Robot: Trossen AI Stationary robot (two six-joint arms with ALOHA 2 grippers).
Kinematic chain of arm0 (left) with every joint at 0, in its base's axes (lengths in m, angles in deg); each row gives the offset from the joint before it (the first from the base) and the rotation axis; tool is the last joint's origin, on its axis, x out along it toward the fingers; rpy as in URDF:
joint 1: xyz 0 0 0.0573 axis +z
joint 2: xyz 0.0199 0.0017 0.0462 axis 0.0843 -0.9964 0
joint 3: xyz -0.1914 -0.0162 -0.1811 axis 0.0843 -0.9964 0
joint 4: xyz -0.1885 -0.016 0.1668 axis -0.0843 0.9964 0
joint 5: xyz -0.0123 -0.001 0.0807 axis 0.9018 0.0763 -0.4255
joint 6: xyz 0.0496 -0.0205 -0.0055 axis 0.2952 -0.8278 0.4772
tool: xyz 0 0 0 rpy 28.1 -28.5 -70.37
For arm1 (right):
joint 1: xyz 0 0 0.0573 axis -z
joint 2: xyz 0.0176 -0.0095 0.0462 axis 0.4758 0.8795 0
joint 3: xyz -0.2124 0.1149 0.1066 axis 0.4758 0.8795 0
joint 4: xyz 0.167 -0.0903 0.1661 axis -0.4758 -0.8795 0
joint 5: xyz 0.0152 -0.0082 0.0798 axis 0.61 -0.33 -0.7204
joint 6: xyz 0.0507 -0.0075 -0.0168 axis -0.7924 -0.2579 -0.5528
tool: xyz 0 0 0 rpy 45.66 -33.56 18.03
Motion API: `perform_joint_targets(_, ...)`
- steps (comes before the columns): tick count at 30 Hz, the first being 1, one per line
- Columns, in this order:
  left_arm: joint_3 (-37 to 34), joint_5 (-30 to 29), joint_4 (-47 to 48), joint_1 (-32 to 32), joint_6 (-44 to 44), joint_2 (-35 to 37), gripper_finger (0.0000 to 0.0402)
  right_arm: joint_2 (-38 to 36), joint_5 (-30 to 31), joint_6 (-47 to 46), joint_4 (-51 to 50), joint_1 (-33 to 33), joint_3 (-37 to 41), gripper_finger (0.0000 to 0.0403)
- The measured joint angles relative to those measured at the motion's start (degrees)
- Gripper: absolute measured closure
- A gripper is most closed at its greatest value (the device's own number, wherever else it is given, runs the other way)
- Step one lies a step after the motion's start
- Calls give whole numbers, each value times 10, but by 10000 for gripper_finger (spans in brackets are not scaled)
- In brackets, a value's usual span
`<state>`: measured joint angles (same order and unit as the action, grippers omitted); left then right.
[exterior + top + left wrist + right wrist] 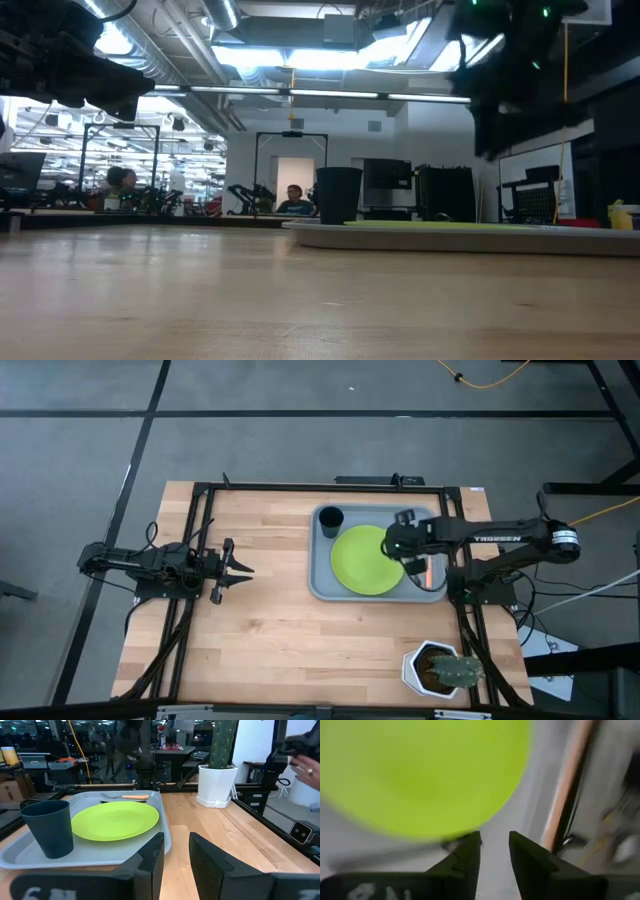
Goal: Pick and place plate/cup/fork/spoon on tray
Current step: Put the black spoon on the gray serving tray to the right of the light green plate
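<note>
- Right gripper [408,550] hovers above the tray's [322,586] right part, jaws slightly parted, gripping nothing.
- Plate [366,559] lies centred on tray; cup [331,517] stands in its far-left corner.
- Fork [129,797] and spoon [111,801] lie on tray beyond plate.
- Left gripper [243,571] waits well left, parted, empty.
- Judgement: all 4 items placed; only retreat remains.

The only readable lettering is the white brand name "TROSSEN", printed along the dark forearm of the right arm [497,538] in the high view. Pale characters also show on the body of the left gripper [170,865] and the right gripper [492,855] in the wrist views, but they are cut off and cannot be read.
</note>
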<state>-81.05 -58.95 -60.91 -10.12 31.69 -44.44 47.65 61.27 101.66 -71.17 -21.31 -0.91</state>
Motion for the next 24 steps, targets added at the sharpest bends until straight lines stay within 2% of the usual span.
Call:
perform_joint_targets(2, 0, 0, 0, 0, 0, 0, 319, 0, -8, -130, -1, -7, -25, 295)
perform_joint_targets(6, 0, 0, 0, 0, 0, 0, 319, 0, -71, -427, 10, -13, -64, 295)
perform_joint_targets(7, 0, 0, 0, 0, 0, 0, 319, 0, -78, -471, 13, -13, -72, 295)
perform_joint_targets(16, 0, 0, 0, 0, 0, 0, 319, 0, -78, -465, 38, -13, -118, 295)
perform_joint_targets(24, 0, 0, 0, 0, 0, 0, 319, 0, -78, -497, 127, -13, -118, 295)
